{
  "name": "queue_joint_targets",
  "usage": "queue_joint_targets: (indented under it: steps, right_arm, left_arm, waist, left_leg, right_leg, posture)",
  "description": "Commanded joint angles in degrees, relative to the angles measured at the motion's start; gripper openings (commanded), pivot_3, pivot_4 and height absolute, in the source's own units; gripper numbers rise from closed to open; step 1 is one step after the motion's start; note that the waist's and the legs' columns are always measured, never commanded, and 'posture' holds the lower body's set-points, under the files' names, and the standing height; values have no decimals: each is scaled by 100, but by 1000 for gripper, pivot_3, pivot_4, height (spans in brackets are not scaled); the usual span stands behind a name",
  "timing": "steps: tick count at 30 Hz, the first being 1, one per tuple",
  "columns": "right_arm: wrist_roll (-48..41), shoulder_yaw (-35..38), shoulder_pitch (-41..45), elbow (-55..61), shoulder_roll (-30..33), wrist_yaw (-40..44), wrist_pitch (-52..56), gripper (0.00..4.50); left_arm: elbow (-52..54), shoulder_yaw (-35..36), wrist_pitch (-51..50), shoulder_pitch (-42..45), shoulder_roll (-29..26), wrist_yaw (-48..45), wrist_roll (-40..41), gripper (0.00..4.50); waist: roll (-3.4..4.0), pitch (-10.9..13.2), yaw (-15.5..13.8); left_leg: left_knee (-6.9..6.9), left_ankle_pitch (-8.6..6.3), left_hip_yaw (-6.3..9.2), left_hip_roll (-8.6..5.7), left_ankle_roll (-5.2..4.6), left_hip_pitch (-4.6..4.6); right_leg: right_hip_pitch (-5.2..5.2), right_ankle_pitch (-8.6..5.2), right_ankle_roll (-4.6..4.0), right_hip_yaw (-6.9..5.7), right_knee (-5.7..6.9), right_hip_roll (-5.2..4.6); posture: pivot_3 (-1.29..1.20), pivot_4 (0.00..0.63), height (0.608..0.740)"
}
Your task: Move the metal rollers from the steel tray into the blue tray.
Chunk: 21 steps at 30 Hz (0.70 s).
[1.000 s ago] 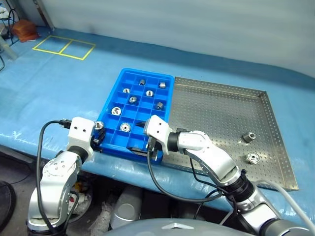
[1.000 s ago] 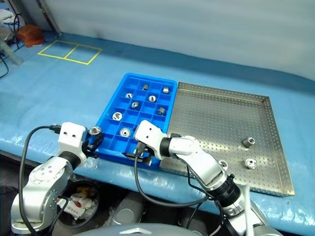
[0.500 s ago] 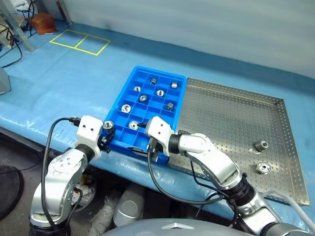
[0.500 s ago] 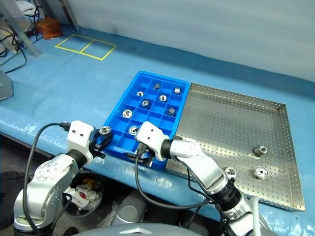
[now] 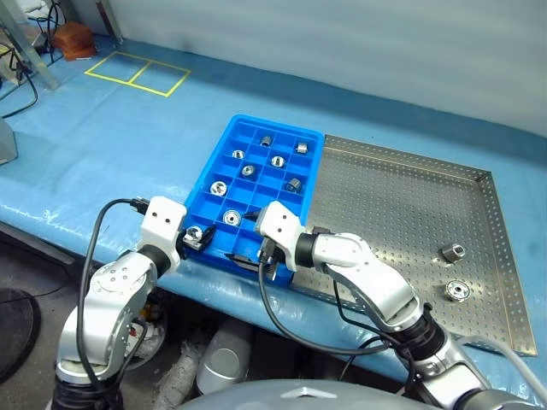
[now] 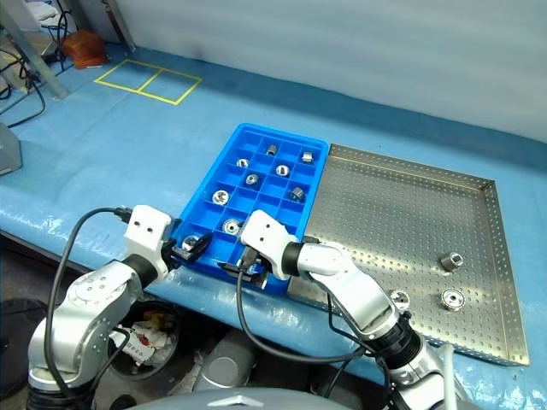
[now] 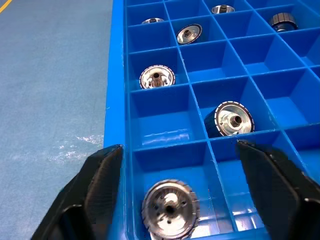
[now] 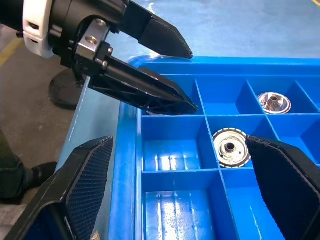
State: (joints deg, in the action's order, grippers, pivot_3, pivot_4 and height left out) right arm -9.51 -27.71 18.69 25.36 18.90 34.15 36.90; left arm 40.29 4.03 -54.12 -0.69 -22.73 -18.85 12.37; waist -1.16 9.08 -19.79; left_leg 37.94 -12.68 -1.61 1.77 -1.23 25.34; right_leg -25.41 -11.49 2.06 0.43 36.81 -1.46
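Left eye view looks down on a blue-covered worktop [image 5: 128, 145] with yellow tape squares [image 5: 137, 75] marked at its far left. Both grippers crowd the near end of the blue tray [image 5: 295, 201], a bright plastic grid of small square compartments. Left gripper [image 7: 177, 200] has its jaws apart, straddling the near corner compartment where one shiny ridged roller [image 7: 170, 209] lies loose. Right gripper [image 8: 187, 185] beside it also has its jaws wide apart, holding nothing. Several rollers [image 5: 249, 171] sit singly in other compartments. Touching the tray's right side, the perforated steel tray [image 5: 385, 196] holds two rollers [image 5: 453, 252] near its right rim.
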Motion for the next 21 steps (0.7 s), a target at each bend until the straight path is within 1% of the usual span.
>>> queue_joint_targets:
  steps: [1,6,7,9,12,15,21]
  right_arm:
    - [-18,267,-150,435,32,-160,75,4500]
    - [-6,554,-464,831,66,-491,308,4500]
    - [-13,654,-544,910,83,-556,351,4500]
    - [28,913,-781,1131,128,-782,487,4500]
    - [59,1228,-1086,1399,147,-1072,690,4500]
    - [114,1580,-1446,1719,179,-1388,948,4500]
    - [200,2130,-1911,2168,48,-1942,1436,4500]
  left_arm:
    - [-12,86,235,284,-53,-43,71,4446]
    - [-311,55,619,663,44,-43,81,4446]
    - [-393,0,705,755,64,-43,66,4446]
    - [-575,-131,865,968,175,-101,133,4446]
    - [-767,-326,1085,1150,300,-170,132,4446]
    - [-1037,-595,1450,1343,450,-300,122,4446]
    - [-1489,-1035,1839,1620,685,-511,101,4446]
  waist:
    - [-1,-1,-2]
    - [-1,-1,3]
    - [-2,-1,13]
    - [-1,-2,43]
    - [-3,-4,185]
    - [-3,-5,443]
    - [-2,-5,1189]
  left_leg:
    - [0,0,0,0,0,0]
    - [1,1,1,-1,1,2]
    - [1,2,3,-1,1,5]
    - [3,2,2,-2,2,6]
    - [14,2,5,-7,1,12]
    - [18,3,2,-8,-2,13]
    - [23,8,19,-9,-9,10]
  right_leg:
    - [0,0,0,0,0,0]
    - [2,0,0,0,1,0]
    - [1,0,0,-1,1,0]
    - [0,0,0,-1,1,1]
    - [4,3,4,0,-2,-2]
    - [7,6,8,5,-2,-3]
    - [20,7,6,6,2,0]
  posture:
    - [367,150,740]
    - [367,150,740]
    - [266,150,740]
    - [228,150,740]
    - [196,150,740]
    - [129,150,740]
    - [57,150,740]
